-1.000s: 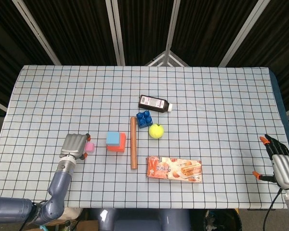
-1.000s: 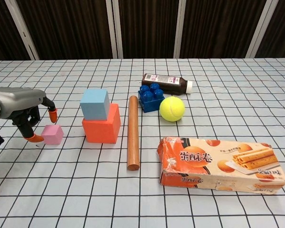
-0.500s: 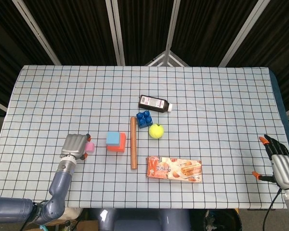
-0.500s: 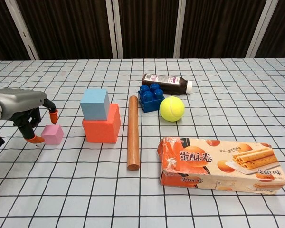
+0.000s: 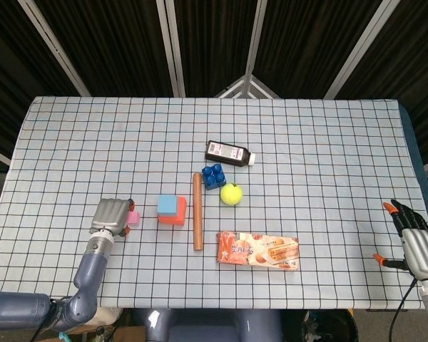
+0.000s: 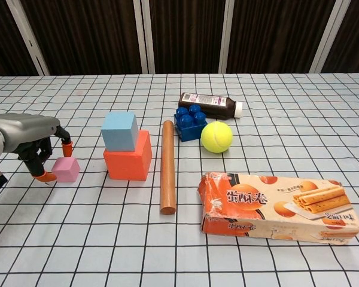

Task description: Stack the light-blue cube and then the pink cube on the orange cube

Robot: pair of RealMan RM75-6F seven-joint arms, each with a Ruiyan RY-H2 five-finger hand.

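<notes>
The light-blue cube [image 5: 167, 204] [image 6: 119, 130] sits on top of the orange cube [image 5: 175, 216] [image 6: 128, 160], left of the table's middle. The small pink cube [image 5: 133, 216] [image 6: 66, 169] rests on the cloth just left of that stack. My left hand [image 5: 110, 215] [image 6: 27, 133] is beside the pink cube, with its orange fingertips [image 6: 46, 176] bracketing it: one low at the cube's left side, one above and behind. The cube is not lifted. My right hand [image 5: 417, 239] hovers at the table's right edge with fingers spread and nothing in them; the chest view does not show it.
A wooden rod [image 5: 197, 211] [image 6: 167, 164] lies right of the stack. Beyond it are a blue toy brick [image 5: 214, 176], a tennis ball [image 5: 231, 193] and a dark bottle [image 5: 230, 152] on its side. A biscuit box [image 5: 257, 250] lies near the front edge.
My left hand has stayed in place beside the pink cube. The cubes and the right hand have not moved.
</notes>
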